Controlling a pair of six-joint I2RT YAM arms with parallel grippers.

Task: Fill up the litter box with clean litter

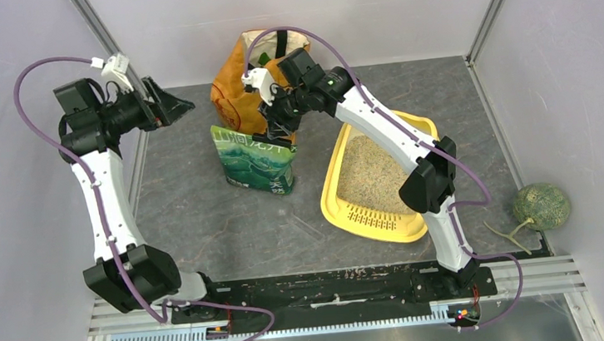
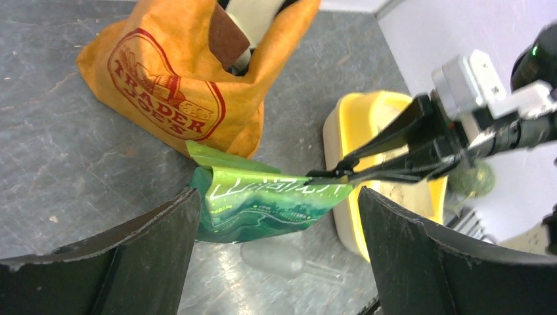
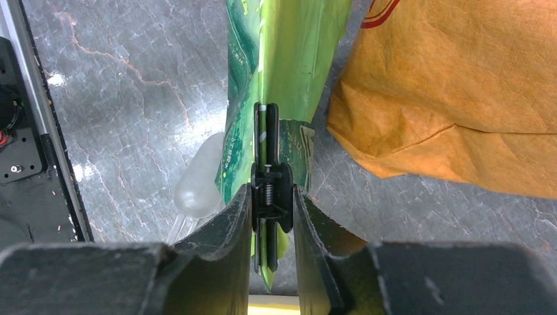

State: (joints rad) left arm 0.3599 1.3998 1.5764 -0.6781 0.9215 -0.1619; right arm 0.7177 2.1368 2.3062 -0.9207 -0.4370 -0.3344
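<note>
right claw (image 3: 270, 193) pinched shut on black clip (image 3: 269, 147) atop green litter bag (image 1: 254, 160); bag upright on counter (image 1: 203, 222) | litter box (image 1: 337, 202) just right of bag, partly filled | left claw (image 1: 174, 108) wide open, empty, well apart to left

An orange bag (image 1: 233, 102) stands upright at the middle of the table's (image 1: 203, 222) far edge. Its mouth is open and its side carries a red "Trader Joe's" print. Something brown and something cream show inside. A clear plastic scoop (image 2: 276, 258) lies flat on the grey marbled top, well in from every edge and nearer than the bag. A black spring clip (image 3: 266, 190) sits upright off the top, between scoop and bag. A green netted melon (image 1: 541, 206), stem attached, rests at the right edge, close to the near right corner.
</note>
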